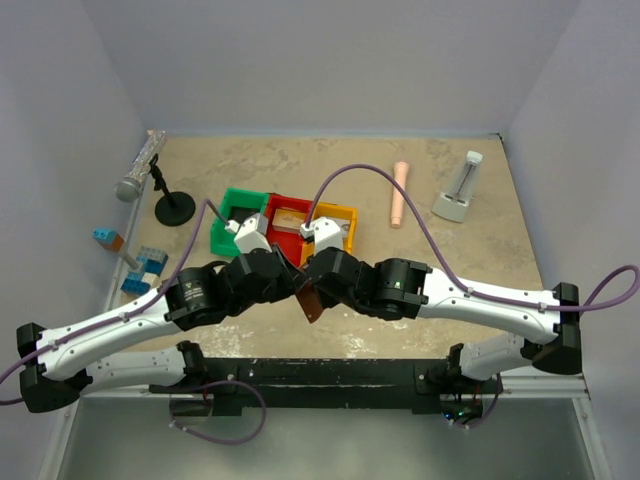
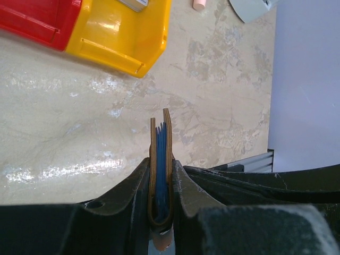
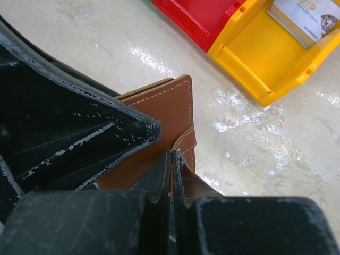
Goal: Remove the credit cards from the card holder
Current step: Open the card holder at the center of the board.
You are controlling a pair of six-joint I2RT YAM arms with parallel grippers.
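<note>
The brown card holder (image 2: pixel 159 133) stands edge-on between the fingers of my left gripper (image 2: pixel 161 162), which is shut on it. Blue layers (image 2: pixel 161 146) show between its two covers; I cannot tell whether they are credit cards or lining. In the right wrist view the holder's brown face (image 3: pixel 164 103) is up close, and my right gripper (image 3: pixel 172 156) is shut on its narrow strap (image 3: pixel 187 139). From the top, both grippers meet above the holder (image 1: pixel 309 304), in front of the bins. A pale card (image 3: pixel 304 18) lies in the yellow bin (image 3: pixel 255 58).
Green (image 1: pixel 238 212), red (image 1: pixel 286 208) and yellow (image 1: pixel 342 214) bins stand in a row behind the grippers. A microphone on a stand (image 1: pixel 140 172) and blue blocks (image 1: pixel 143 270) are at the left. A pink stick (image 1: pixel 399 193) and a white stand (image 1: pixel 460 190) are at the right.
</note>
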